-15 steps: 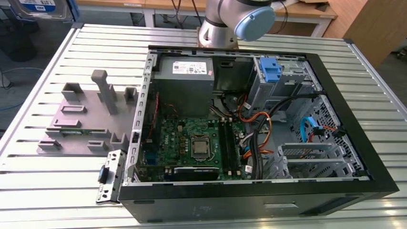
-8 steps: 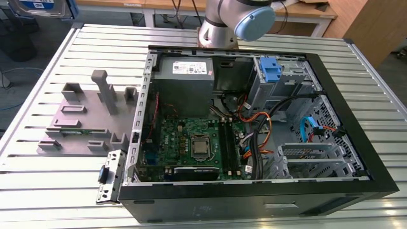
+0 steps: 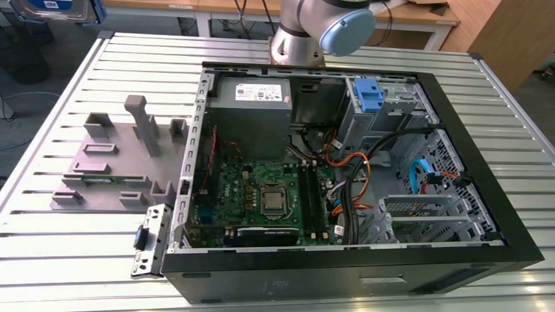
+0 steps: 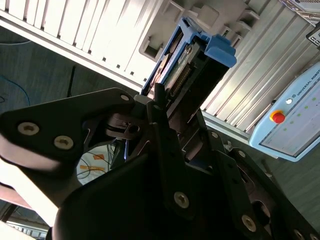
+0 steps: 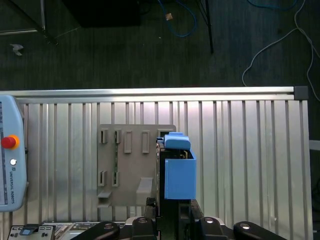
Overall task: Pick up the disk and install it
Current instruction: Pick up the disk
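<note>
First wrist view, my one gripper was closed on the one disk, one grey fixture plate lay behind it, in the exterior view the disk hung at ten o'clock from one open computer case.

Arm aloft, jaws clamped.

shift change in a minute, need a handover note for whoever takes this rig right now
Pincer: shut on the disk, holding it by one end.
Disk: in the air, clear of the slatted table, above the edge of the grey fixture plate in the first wrist view. In the exterior view it is at the upper left corner, well away from the open computer case.
Done: pickup.
Left: installation; the disk is not yet in the case.
</note>
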`<act>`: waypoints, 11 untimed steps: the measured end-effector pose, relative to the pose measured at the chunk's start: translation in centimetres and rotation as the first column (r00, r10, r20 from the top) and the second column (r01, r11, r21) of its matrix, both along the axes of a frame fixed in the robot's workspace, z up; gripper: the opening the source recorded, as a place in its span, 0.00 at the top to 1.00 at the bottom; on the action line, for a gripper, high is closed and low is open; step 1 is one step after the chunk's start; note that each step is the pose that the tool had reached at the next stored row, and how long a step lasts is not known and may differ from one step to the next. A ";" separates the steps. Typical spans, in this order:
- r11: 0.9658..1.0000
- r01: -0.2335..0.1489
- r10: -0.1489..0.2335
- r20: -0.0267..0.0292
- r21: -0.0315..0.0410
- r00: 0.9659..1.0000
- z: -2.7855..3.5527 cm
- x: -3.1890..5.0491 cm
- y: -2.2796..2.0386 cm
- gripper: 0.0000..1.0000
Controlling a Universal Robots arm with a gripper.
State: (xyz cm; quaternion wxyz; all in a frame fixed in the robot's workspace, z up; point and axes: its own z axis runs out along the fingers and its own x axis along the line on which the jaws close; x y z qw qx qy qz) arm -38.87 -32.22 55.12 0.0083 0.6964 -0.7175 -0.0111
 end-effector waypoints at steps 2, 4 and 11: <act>1.000 0.000 0.000 0.000 0.000 1.000 0.07 0.00 0.00 0.65; 1.000 0.000 0.000 0.000 0.000 1.000 0.11 0.00 0.00 0.65; 1.000 0.002 -0.002 0.000 0.000 1.000 0.01 0.97 -0.01 0.65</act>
